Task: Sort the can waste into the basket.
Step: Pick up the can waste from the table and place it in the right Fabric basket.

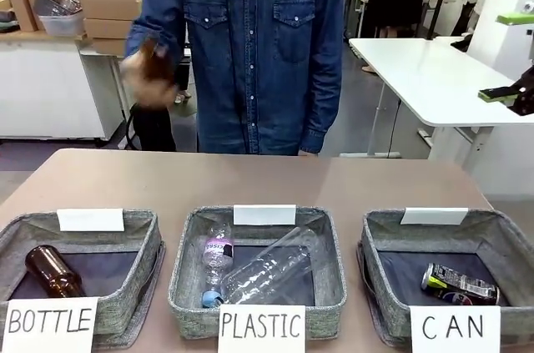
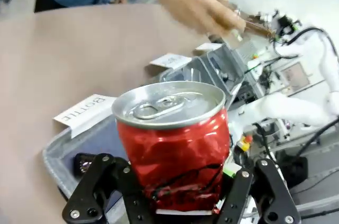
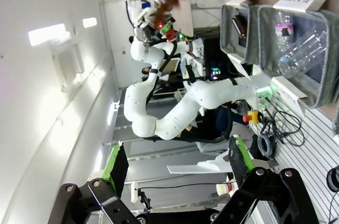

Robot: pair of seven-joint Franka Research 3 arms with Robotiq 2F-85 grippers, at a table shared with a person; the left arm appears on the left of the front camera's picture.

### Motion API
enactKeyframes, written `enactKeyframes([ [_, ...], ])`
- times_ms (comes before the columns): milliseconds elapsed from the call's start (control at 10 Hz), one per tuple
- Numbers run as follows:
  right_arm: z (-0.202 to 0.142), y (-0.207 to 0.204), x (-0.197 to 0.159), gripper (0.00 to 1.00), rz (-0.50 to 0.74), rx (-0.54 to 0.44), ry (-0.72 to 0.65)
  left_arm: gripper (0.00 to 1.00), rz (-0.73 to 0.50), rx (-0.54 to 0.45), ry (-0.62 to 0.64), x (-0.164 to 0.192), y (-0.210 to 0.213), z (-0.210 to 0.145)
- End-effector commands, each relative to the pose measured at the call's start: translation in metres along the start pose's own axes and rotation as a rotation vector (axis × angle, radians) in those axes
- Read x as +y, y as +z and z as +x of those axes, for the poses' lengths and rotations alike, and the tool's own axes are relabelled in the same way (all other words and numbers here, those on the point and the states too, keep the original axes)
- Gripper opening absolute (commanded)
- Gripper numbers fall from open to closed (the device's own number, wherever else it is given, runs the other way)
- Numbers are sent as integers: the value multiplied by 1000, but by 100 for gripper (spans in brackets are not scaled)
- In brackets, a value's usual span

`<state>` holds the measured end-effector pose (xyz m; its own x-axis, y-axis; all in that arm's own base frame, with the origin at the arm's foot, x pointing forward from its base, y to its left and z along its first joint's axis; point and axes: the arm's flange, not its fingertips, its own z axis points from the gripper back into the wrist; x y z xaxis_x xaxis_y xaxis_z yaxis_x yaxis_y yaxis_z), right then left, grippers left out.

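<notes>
At the surface's near right corner sits the CAN basket (image 1: 384, 224), with a dark can (image 1: 459, 284) lying inside. Our left gripper (image 2: 180, 197) pinches the red can (image 2: 175, 139), long axis across the fingers and silver top facing up, with the BOTTLE basket (image 2: 58, 163) beneath it. We judge the target lies far to our right, past the PLASTIC basket (image 1: 188, 286). Our right gripper (image 3: 176, 155) is nearer it, fingers spread on nothing.

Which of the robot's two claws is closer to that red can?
Left. The left gripper is clamped on the red can itself. The right gripper hangs open and empty, well away from it.
</notes>
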<state>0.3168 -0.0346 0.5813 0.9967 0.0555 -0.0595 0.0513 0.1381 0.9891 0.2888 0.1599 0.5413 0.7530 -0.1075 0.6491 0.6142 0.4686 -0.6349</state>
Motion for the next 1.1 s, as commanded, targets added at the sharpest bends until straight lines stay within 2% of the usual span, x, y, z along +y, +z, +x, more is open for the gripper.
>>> enactKeyframes([
  [0, -1, 2, 0, 100, -2, 9, 19, 0, -4, -40, 23, 7, 8, 0],
  [100, -1, 2, 0, 100, -2, 9, 19, 0, -136, 68, 54, 9, 10, 0],
  [300, -1, 2, 0, 100, -2, 9, 19, 0, -236, 23, 98, -7, 74, 5],
  [400, -1, 2, 0, 100, -2, 9, 19, 0, -199, -41, 115, -16, 104, 2],
  [500, -1, 2, 0, 100, -2, 9, 19, 0, -197, -57, 121, -22, 120, -3],
  [1000, -1, 2, 0, 100, -2, 9, 19, 0, -182, 5, 183, -12, 108, -3],
])
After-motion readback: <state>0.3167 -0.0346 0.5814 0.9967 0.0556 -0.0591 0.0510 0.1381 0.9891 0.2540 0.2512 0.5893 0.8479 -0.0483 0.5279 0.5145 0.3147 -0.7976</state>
